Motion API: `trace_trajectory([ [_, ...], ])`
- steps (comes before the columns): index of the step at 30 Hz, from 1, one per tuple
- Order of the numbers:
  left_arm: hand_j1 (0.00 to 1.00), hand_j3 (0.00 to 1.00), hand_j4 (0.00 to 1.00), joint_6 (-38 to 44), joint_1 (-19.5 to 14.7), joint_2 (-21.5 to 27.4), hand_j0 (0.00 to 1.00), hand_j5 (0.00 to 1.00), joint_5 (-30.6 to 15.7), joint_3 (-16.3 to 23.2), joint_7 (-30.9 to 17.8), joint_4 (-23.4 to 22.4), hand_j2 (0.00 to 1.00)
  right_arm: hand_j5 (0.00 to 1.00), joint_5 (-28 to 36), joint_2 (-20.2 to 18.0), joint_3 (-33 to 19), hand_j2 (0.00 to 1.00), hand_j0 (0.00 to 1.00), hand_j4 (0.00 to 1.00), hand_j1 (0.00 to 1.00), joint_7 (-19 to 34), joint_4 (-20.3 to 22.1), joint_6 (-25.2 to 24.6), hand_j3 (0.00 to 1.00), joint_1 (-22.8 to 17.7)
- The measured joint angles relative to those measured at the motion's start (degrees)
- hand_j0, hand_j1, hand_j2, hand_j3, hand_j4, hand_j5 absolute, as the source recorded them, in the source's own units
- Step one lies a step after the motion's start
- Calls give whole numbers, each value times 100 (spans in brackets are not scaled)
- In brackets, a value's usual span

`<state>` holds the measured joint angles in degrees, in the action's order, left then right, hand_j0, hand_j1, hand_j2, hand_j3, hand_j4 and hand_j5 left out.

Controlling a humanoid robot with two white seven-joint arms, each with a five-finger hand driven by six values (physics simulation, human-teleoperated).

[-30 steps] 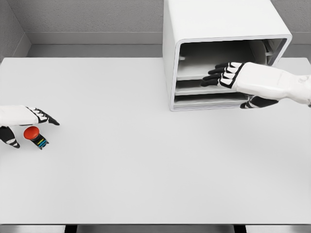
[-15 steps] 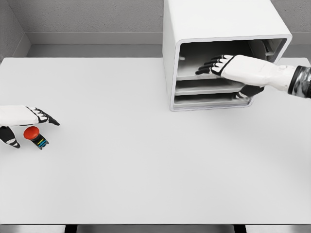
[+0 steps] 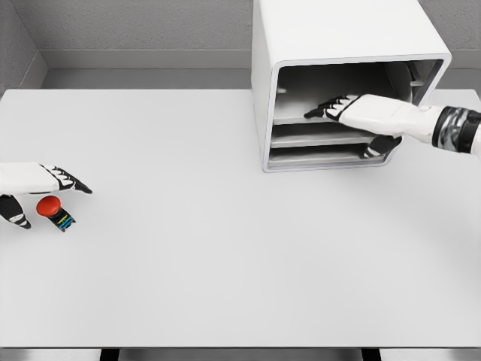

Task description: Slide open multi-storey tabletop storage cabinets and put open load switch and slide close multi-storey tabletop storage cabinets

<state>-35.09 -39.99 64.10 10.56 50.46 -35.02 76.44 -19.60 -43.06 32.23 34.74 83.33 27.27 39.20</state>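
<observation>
The fingers (image 3: 325, 110) of the right hand (image 3: 368, 115) lie stretched out and close together, flat, reaching into the top bay of the storage cabinet (image 3: 338, 83) just above its upper shelf edge; they grip nothing. Its thumb (image 3: 380, 146) hangs lower, in front of the bottom shelf. The arm enters from the right edge.

The cabinet stands at the far side of the white table (image 3: 225, 248), right of centre. Its front is open, showing three stacked levels. No brand, label or writing can be read on its shell.

The left hand (image 3: 34, 184) shows at the left edge. Its forefinger points rightward, the other fingers are loosely apart, and it holds nothing. The load switch (image 3: 52, 210) lies on the table just below that hand, close under the forefinger, well apart from the cabinet. It has a red round cap and a dark base with small coloured stripes; any lettering on it is too small to read.
</observation>
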Motion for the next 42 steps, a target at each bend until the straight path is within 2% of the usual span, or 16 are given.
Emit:
trace_trajectory([
  [10,100,100,100,-4,0,-12,100,100,0,28,0,-8,100,100,221,-585,64,100,100,100,100,-43,596,88,100,-238],
  [18,100,100,100,-5,0,-14,100,100,-1,33,0,-11,100,100,323,-1010,-117,100,100,100,100,-29,1084,138,100,-686],
  [26,100,100,100,-3,0,-10,100,100,-1,21,0,-11,100,100,-8,-1221,-461,100,100,100,100,18,1257,261,100,-976],
  [29,100,100,100,-3,0,-10,100,100,-1,21,0,-12,100,100,7,-1302,-618,100,100,100,100,12,1332,320,100,-1240],
  [36,100,100,100,-3,0,-8,100,100,-1,19,0,-14,100,100,-92,-1431,-833,100,100,100,100,17,1464,592,100,-1363],
  [39,100,100,100,-3,0,-8,100,100,0,18,0,-14,100,100,-70,-1512,-955,100,100,100,100,5,1505,694,100,-1591],
  [42,100,100,100,-3,0,-9,100,100,0,20,0,-15,100,100,-43,-1547,-1052,100,100,100,100,18,1548,751,100,-1626],
])
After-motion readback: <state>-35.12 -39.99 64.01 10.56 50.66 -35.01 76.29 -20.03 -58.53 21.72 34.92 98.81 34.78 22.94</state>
